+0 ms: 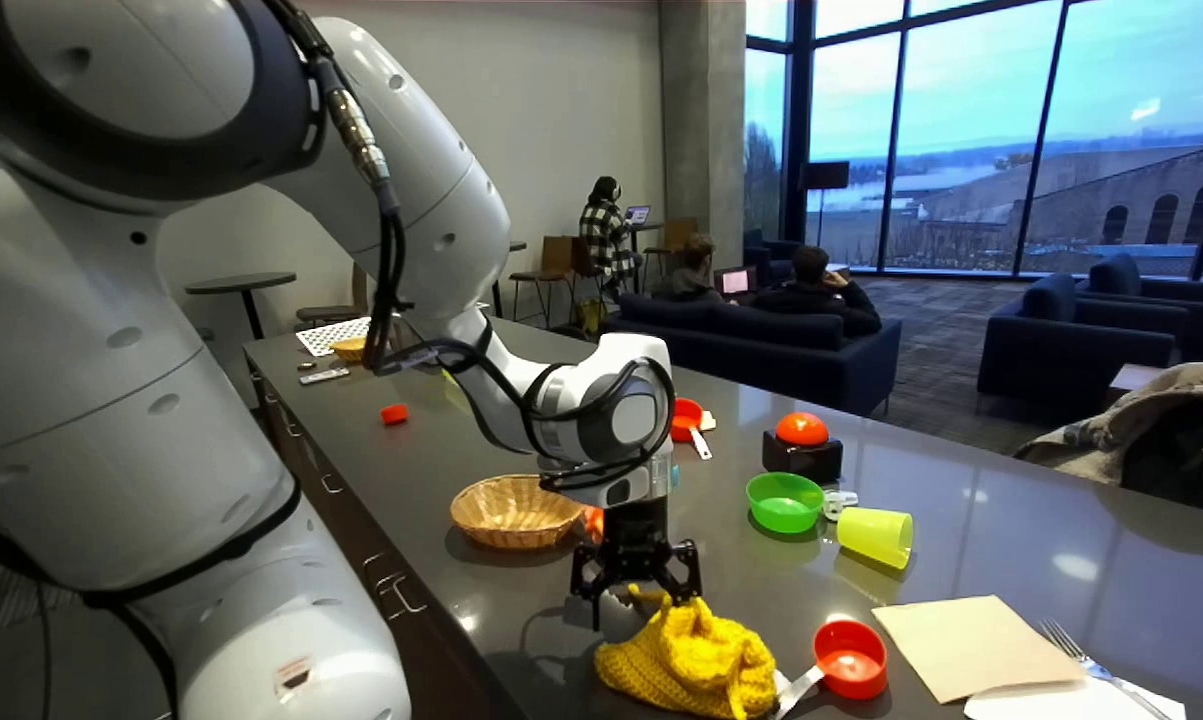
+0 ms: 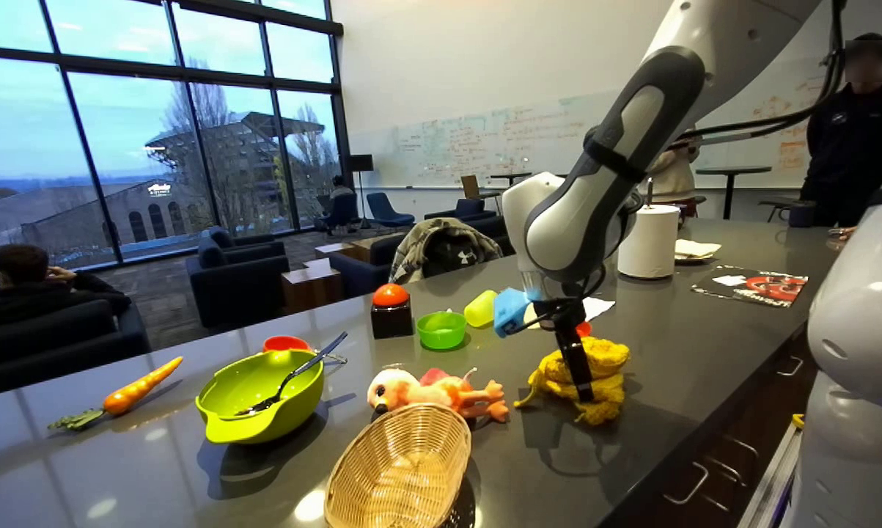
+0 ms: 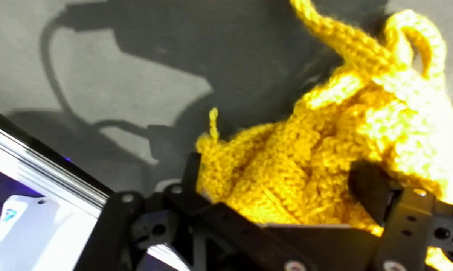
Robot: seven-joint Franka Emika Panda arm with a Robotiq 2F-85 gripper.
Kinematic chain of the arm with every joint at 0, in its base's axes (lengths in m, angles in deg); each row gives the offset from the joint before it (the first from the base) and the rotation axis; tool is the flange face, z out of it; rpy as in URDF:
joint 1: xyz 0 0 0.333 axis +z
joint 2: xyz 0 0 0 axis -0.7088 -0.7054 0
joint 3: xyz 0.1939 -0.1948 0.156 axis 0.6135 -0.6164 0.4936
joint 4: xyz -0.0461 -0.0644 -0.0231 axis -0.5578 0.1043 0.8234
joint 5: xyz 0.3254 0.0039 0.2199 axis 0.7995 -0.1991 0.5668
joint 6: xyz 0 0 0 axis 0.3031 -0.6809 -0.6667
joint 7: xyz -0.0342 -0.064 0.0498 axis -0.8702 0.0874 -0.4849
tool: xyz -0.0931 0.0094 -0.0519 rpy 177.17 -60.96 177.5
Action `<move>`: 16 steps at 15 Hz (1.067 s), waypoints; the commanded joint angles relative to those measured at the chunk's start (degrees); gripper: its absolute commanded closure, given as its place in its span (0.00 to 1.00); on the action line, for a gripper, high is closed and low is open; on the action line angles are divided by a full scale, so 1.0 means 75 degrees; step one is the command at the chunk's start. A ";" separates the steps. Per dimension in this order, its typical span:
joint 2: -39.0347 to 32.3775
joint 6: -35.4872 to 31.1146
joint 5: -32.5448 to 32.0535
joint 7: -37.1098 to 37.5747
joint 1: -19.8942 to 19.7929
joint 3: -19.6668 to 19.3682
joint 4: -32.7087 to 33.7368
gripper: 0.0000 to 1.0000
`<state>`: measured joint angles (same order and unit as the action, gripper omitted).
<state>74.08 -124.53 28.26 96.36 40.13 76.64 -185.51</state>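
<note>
Spread wide and holding nothing, the black two-fingered gripper (image 3: 279,165) stands at a crumpled yellow crocheted cloth (image 1: 696,665) lying on the dark glossy worktop (image 1: 761,570). As I judge it, the gripper is in position and the grip itself is undone. The wrist view shows the cloth's cord (image 3: 343,40) and loop (image 3: 435,43) up close, though amid glare I cannot tell whether the fingers (image 3: 367,188) touch it. Just beside the cloth, a round red plastic measuring cup (image 1: 853,660) shows plainly in an exterior view. Farther off, beside an oval woven wicker basket (image 1: 506,535), an orange plush animal (image 2: 441,396) is recognisable only in an exterior view, as is an orange toy carrot (image 2: 134,389) beyond.
</note>
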 commanded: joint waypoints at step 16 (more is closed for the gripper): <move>-0.0372 -0.1052 -0.0442 -0.1214 0.0073 0.0043 -0.0013 0.00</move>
<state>73.14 -131.45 26.15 88.58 39.72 76.05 -185.64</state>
